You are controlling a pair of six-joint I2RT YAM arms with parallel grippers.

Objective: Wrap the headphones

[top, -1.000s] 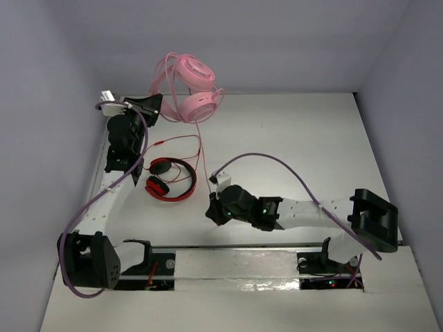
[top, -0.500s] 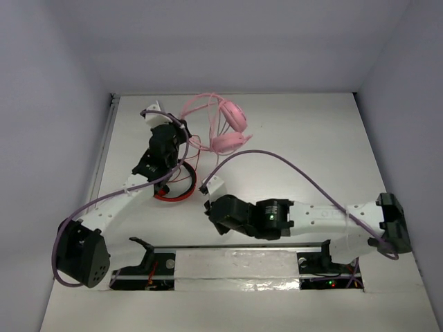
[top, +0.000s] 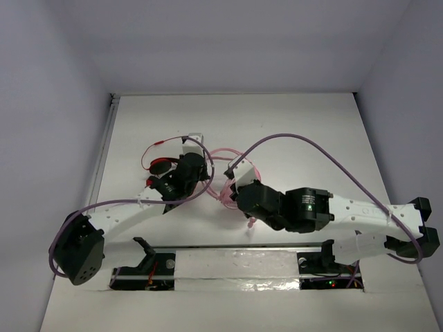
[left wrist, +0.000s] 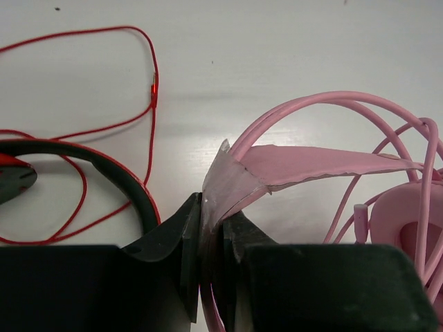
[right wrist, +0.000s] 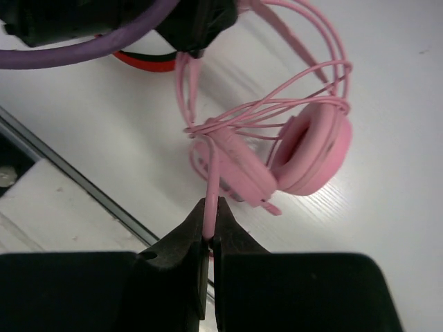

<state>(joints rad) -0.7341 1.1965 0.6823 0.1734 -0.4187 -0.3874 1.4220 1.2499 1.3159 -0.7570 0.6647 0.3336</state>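
Observation:
The pale pink headphones (top: 225,195) lie at the table's middle, mostly hidden between my two grippers. My left gripper (top: 206,169) is shut on the flat pink headband strap (left wrist: 304,162); one ear cup (left wrist: 405,221) shows at the right edge of the left wrist view. My right gripper (top: 234,187) is shut on the thin pink cable (right wrist: 212,173). The cable runs up from the fingertips to a tangle of loops around the stacked ear cups (right wrist: 311,149), which lie on the table just beyond my right gripper (right wrist: 212,207). My left gripper (left wrist: 214,211) is close beside the red-and-black headphones.
The red-and-black headphones (top: 160,167) with a looping red cable (left wrist: 152,90) lie just left of the pink ones, their black band (left wrist: 104,162) below my left finger. A metal rail (right wrist: 62,162) runs along the table's near edge.
My left gripper has carried the pink headphones from the back edge down to the middle of the table. My right arm has swung forward and to the right, close beside them.

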